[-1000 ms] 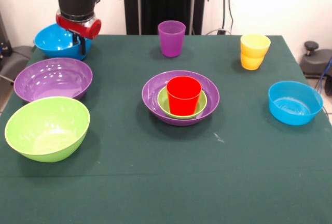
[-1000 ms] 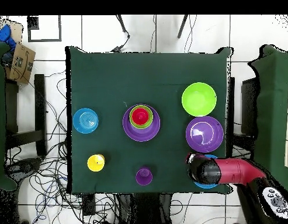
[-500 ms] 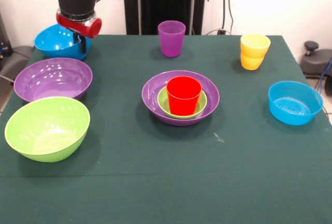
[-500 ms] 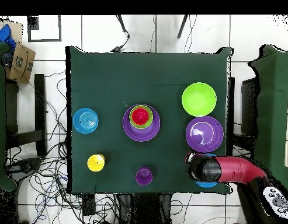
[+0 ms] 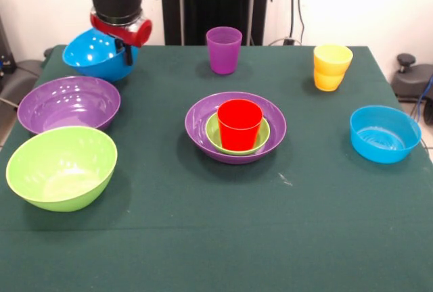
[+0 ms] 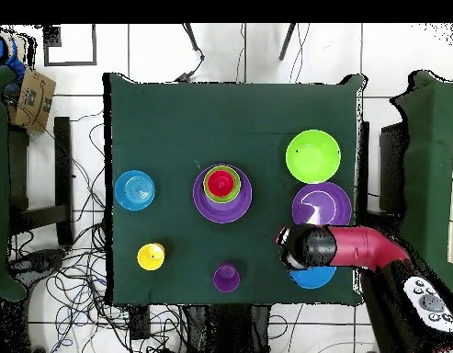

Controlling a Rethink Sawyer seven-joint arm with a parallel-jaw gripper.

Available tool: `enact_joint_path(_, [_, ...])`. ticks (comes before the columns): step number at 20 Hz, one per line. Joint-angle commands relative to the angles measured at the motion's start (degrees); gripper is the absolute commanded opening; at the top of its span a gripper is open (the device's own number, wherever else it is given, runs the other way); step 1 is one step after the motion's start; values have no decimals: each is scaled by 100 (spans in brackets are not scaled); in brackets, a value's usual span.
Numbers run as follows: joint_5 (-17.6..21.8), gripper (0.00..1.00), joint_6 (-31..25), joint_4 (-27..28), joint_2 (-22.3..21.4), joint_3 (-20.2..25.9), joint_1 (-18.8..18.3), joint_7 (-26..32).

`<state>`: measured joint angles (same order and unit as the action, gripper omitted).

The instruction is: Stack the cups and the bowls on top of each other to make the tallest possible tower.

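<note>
At the far left of the table, the large blue bowl (image 5: 100, 54) is being gripped by the gripper (image 5: 126, 50), tilted. At centre, the tower (image 5: 236, 128) is being built: purple bowl, small green bowl, red cup; the remaining bowls and cups are waiting.

Front view: low, oblique across table (image 5: 203, 238). Overhead: higher, straight down. Both share whole tabletop.

Dark green surface (image 5: 203, 238), large purple bowl (image 5: 67, 103), lime green bowl (image 5: 61, 167), tower (image 5: 237, 128), purple cup (image 5: 224, 49), yellow cup (image 5: 331, 67), small blue bowl (image 5: 384, 134)
</note>
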<state>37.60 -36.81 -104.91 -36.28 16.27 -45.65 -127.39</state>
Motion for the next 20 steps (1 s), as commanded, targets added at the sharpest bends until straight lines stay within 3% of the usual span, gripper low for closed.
enact_joint_path(1, [-426, 0, -777, 640, -88, 784, 447, 861])
enact_joint_path(10, [-548, 0, -1156, 1352, 64, 664, 992, 475])
enact_joint_path(20, [-433, 0, -2338, 2962, 407, 530, 1572, 768])
